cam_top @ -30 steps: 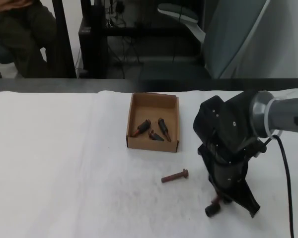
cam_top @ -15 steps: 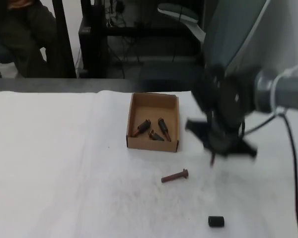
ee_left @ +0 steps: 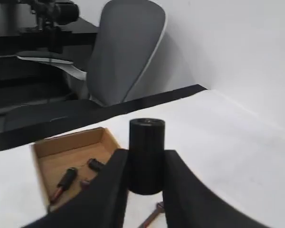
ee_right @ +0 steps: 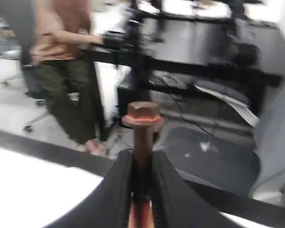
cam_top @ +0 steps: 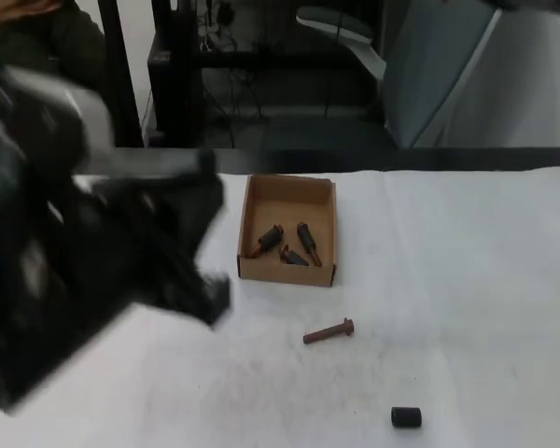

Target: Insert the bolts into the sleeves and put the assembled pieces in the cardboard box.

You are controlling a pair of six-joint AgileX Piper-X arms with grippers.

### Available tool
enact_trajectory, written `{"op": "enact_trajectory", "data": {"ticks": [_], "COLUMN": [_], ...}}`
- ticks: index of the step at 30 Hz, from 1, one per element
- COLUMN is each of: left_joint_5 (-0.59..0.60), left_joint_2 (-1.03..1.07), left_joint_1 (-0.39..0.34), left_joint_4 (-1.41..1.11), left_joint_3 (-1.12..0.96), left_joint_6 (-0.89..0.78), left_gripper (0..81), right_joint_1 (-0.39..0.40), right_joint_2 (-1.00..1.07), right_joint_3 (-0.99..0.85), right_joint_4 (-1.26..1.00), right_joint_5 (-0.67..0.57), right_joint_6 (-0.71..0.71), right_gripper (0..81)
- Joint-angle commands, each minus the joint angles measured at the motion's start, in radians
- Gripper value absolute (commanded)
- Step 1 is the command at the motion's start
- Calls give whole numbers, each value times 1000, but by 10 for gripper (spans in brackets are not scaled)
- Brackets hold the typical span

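In my left gripper I hold a black sleeve. The two fingers are clamped on its lower part, and its open end stands free above them. My right gripper is closed on a bolt, with the head sticking out past the fingertips.

So I judge the step in hand is the joining. The next move calls for bringing both parts together and lining the bolt's shank up with the sleeve's bore. The shank end is hidden between my fingers, so I cannot tell how much of it is free.

The cardboard box already holds three assembled pieces. In front of the box lies a loose bolt. Farther in front of the box, to its right, lies a loose sleeve. The blurred arm left of the box is probably my left one.
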Motion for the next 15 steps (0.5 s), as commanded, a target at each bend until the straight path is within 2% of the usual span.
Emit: {"op": "enact_trajectory", "data": {"ticks": [1, 4, 8, 15], "left_joint_5": [64, 87, 85, -9], "left_joint_2": [78, 193, 333, 542], "left_joint_1": [-30, -62, -96, -145], "left_joint_4": [-121, -186, -335, -553], "left_joint_3": [26, 26, 26, 26], "left_joint_6": [-8, 17, 45, 41], "left_gripper": [18, 18, 18, 18], "right_joint_1": [58, 127, 201, 249], "right_joint_2": [-50, -80, -90, -90], "right_joint_3": [94, 238, 410, 586], "right_joint_4": [-27, -181, -474, -730], "right_joint_5": [-67, -104, -103, -68], "right_joint_6": [-38, -24, 64, 180], "right_gripper": [0, 0, 0, 0]}}
